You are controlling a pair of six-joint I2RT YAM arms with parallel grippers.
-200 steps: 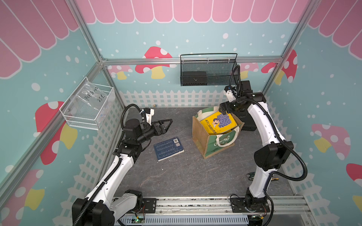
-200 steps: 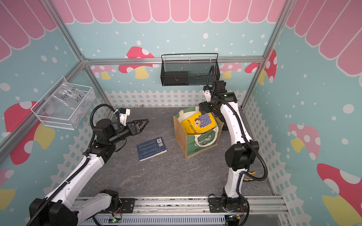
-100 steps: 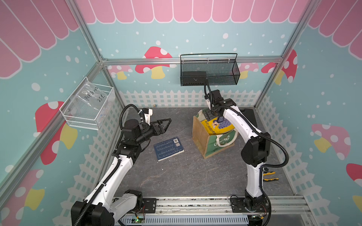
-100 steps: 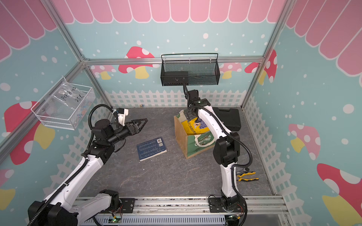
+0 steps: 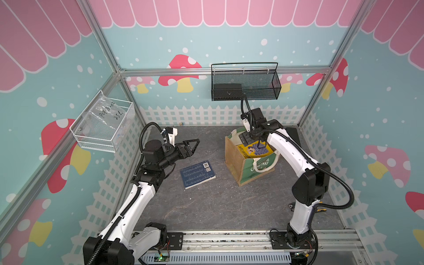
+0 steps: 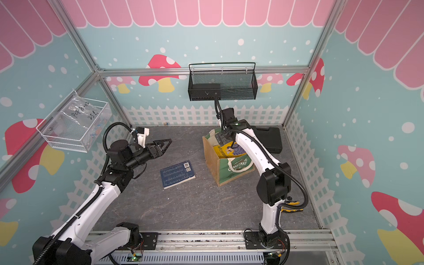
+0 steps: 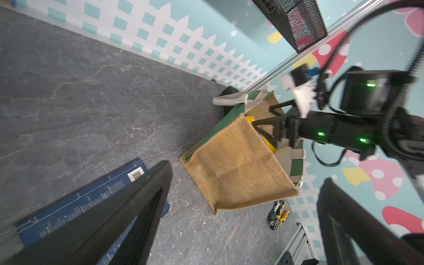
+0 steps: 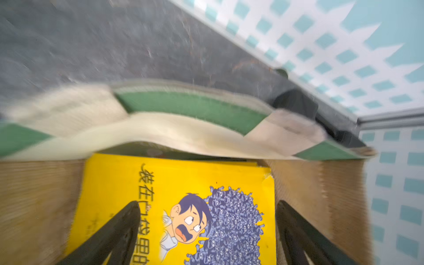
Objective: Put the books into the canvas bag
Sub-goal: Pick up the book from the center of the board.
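Note:
A navy blue book point(image 5: 197, 174) point(image 6: 177, 174) lies flat on the grey floor, left of the canvas bag point(image 5: 236, 165) point(image 6: 214, 165). The tan bag with a green front stands upright, and a yellow cartoon-cover book point(image 5: 246, 150) point(image 8: 128, 183) lies in its open mouth. My right gripper point(image 5: 246, 137) point(image 8: 207, 206) hovers open over the bag's back rim, its fingers either side of the yellow cover without holding it. My left gripper point(image 5: 190, 146) point(image 7: 247, 174) is open and empty in the air, above and behind the navy book point(image 7: 80, 206), pointing toward the bag point(image 7: 236, 165).
A black plastic case point(image 6: 268, 137) lies behind the bag at the back right. Yellow-handled pliers point(image 6: 290, 206) point(image 7: 278, 214) lie near the right arm's base. A black mesh basket point(image 5: 245, 85) hangs on the back wall and a white wire basket point(image 5: 103, 128) on the left wall.
My right arm has swung from the back right corner leftward and down to the bag's mouth, staying open. The left arm and the navy book have barely moved.

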